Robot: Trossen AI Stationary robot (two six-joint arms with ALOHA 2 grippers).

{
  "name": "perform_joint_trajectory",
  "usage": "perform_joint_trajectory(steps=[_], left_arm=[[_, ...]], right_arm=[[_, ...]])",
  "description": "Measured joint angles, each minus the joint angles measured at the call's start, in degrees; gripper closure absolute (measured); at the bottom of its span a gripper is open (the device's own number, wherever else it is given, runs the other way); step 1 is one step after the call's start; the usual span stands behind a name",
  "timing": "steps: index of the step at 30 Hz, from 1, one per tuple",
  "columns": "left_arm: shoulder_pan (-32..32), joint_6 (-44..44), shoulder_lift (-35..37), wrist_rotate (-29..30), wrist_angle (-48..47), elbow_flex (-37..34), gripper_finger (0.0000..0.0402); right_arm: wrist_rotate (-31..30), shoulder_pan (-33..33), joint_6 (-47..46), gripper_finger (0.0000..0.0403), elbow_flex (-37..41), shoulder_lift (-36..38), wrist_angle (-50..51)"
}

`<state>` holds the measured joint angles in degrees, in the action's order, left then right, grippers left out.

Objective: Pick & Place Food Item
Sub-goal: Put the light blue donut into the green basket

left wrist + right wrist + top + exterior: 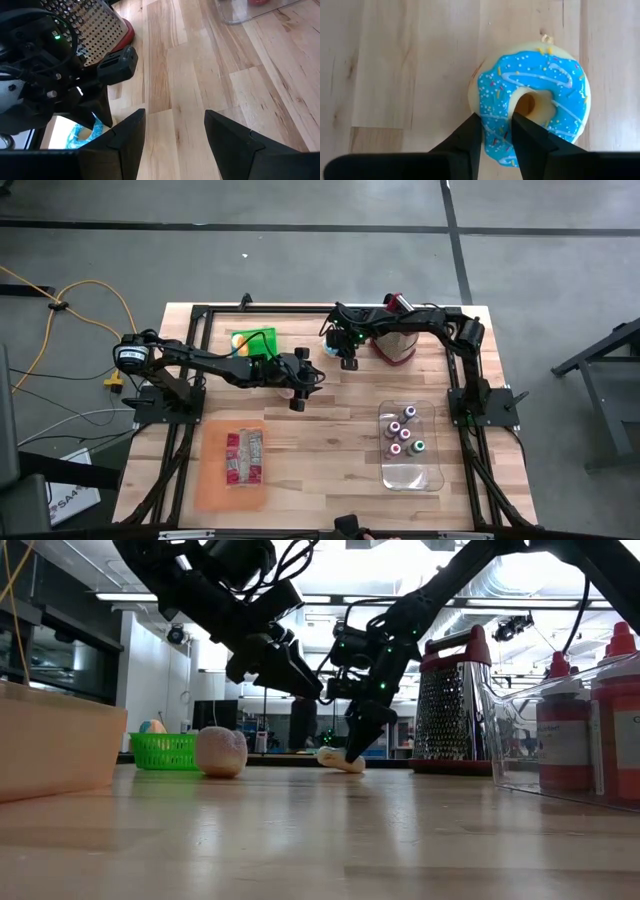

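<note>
The right end effector [496, 135] pinches the rim of a blue-iced, sprinkled doughnut [530, 110].

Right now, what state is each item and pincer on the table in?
Blue-iced ring doughnut with sprinkles: flat on the wooden table, pinched at one side.
Right pincer: closing on the doughnut's rim.
Left pincer: open, empty, above the table.
Round pale bun-like food: resting untouched.
Metal grater, red-trimmed: upright.

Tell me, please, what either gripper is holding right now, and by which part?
The right gripper is pinching the donut by its ring: one finger outside the rim, one at the hole. The donut lies on the table. The left gripper holds nothing.
</note>
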<state>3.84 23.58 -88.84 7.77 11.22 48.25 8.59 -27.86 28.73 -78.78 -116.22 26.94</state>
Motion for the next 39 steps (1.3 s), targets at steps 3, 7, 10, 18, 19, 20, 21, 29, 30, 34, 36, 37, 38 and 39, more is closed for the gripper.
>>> perform_joint_trajectory(steps=[3,7,10,18,19,20,21,29,30,34,36,37,38,39], left_arm=[[0.0,0.0,0.0,0.0,0.0,0.0,0.0206],[0.0,0.0,0.0,0.0,0.0,0.0,0.0206],[0.0,0.5,0.0,0.0,0.0,0.0,0.0206],[0.0,2.1,0.0,0.0,0.2,0.0,0.0206],[0.0,2.5,0.0,0.0,0.2,0.0,0.0206],[0.0,2.6,0.0,0.1,0.2,0.0,0.0206],[0.0,2.6,0.1,0.6,0.2,0.0,0.0206],[-1.4,9.1,0.2,9.9,0.8,0.0,0.0206],[-1.9,9.9,0.2,10.7,1.1,0.0,0.0206],[-3.4,12.5,0.2,12.0,4.7,0.0,0.0206],[-4.3,13.6,0.2,12.1,6.4,0.0,0.0206],[-4.7,14.1,0.2,12.1,7.1,0.0,0.0206],[-5.1,14.8,0.2,12.1,7.7,0.0,0.0206],[-5.5,15.6,0.2,12.1,8.2,0.0,0.0206]], right_arm=[[-1.0,0.2,0.0,0.0312,0.0,1.3,0.7],[-0.3,0.2,-1.0,0.0312,0.0,5.1,2.9],[4.5,0.1,-4.1,0.0312,0.0,8.7,5.1],[11.8,1.0,-11.6,0.0312,0.0,15.5,11.1],[11.9,1.4,-12.3,0.0312,0.0,15.8,12.2],[12.0,1.9,-12.8,0.0312,0.0,16.0,12.7],[12.3,2.3,-13.5,0.0312,0.0,16.0,13.2],[15.0,6.1,-16.5,0.0312,0.0,15.9,17.2],[15.0,6.6,-17.0,0.0312,0.0,15.9,17.2],[15.0,7.9,-18.4,0.0312,0.0,15.9,17.2],[15.0,8.5,-18.4,0.0312,0.0,15.9,17.2],[15.0,8.8,-18.5,0.0312,0.0,15.9,17.2],[15.0,9.1,-18.6,0.0312,0.0,15.9,17.2],[15.0,9.3,-18.8,0.0312,0.0,15.9,17.2]])
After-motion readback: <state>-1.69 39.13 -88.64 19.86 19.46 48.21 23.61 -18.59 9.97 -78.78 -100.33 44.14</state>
